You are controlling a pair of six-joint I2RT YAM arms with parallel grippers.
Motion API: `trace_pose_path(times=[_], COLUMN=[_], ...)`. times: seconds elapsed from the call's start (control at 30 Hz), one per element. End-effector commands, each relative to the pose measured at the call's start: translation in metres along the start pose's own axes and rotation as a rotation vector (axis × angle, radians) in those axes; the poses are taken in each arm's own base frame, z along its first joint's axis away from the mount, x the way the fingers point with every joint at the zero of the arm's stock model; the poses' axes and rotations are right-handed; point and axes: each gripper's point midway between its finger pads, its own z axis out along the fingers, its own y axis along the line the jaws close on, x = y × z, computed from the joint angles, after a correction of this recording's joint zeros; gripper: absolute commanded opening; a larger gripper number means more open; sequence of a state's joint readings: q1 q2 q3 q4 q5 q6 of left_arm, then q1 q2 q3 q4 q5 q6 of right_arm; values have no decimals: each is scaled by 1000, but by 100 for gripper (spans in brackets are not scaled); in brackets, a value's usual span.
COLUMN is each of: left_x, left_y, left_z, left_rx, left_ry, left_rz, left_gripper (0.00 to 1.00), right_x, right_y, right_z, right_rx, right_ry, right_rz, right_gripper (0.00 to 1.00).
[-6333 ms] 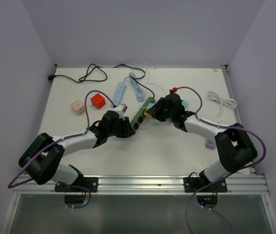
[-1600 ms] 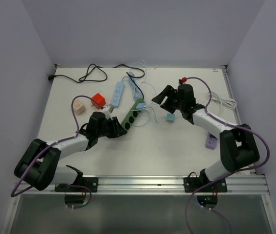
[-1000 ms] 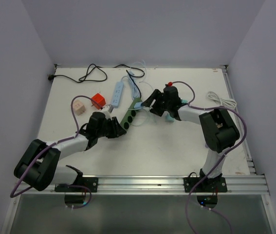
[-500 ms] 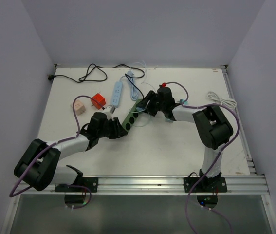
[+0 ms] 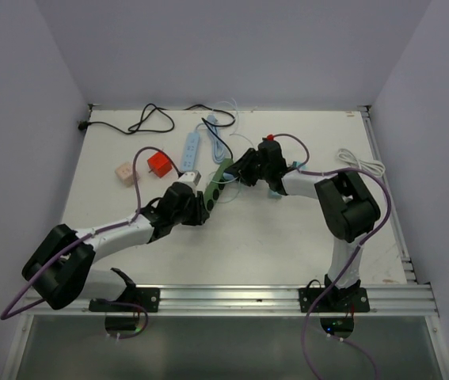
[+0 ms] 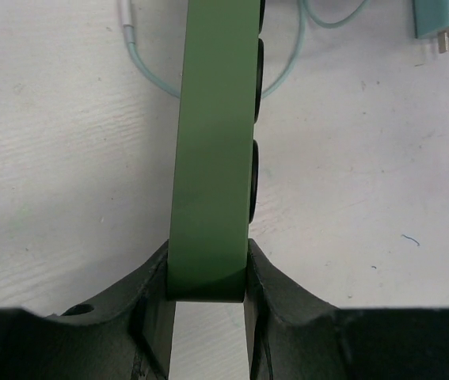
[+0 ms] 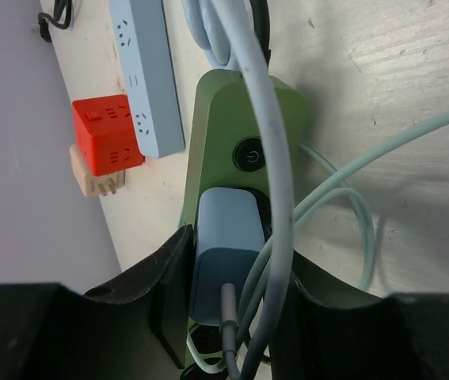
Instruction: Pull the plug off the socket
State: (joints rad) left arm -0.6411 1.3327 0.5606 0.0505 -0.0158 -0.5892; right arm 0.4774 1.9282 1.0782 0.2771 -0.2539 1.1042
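The socket is a green power strip [image 5: 219, 182] lying diagonally mid-table, with a light blue plug [image 7: 226, 253] seated in it just below the round power button. My left gripper [image 5: 199, 208] is shut on the strip's near end; in the left wrist view the strip [image 6: 214, 142] stands on edge between both fingers [image 6: 207, 277]. My right gripper [image 5: 241, 169] is shut on the plug from above. Its left finger presses the plug's side. Pale blue cables [image 7: 275, 158] run between the plug and the right finger.
A light blue power strip [image 5: 192, 146], a red cube [image 5: 159, 163] and a pink cube [image 5: 124, 172] lie left of the green strip. A teal adapter [image 6: 439, 20] sits under the right forearm. A black cable [image 5: 149, 119] lies back left, a white cable [image 5: 360, 165] right.
The right gripper slid left onto the green strip and closed around the blue plug. The left arm shifted slightly right, still gripping the strip, which now lies steeper.
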Motion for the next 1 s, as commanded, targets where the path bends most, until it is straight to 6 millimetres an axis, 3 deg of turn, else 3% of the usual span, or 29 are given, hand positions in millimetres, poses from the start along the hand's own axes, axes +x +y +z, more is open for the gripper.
trace_pose_path(times=[0.0, 0.1, 0.23, 0.4, 0.43, 0.5, 0.63, 0.97], left_x=[-40, -43, -35, -14, -15, -7, -23, -18], left_y=[30, 39, 34, 2, 7, -5, 6, 7], left_z=[-12, -16, -13, 0, 2, 0, -10, -21], left_rx=[-261, -348, -338, -85, -62, 78, 161, 355], left_ry=[-144, -161, -140, -75, -72, -42, -87, -22], left_rz=[120, 160, 162, 33, -16, -105, -250, -556], left_gripper=[0, 0, 0, 0, 0, 0, 0, 0], right_x=[-10, -11, -11, -9, -7, -8, -9, -13], right_y=[34, 33, 33, 30, 26, 25, 21, 11], right_z=[-18, -21, -24, -26, -26, -27, -31, -41], right_rx=[-60, -50, -50, -56, -52, -58, -53, -33], right_ry=[-38, -45, -50, -56, -54, -65, -84, -140], right_rz=[-58, -63, -64, -63, -62, -65, -85, -130], right_gripper=[0, 0, 0, 0, 0, 0, 0, 0])
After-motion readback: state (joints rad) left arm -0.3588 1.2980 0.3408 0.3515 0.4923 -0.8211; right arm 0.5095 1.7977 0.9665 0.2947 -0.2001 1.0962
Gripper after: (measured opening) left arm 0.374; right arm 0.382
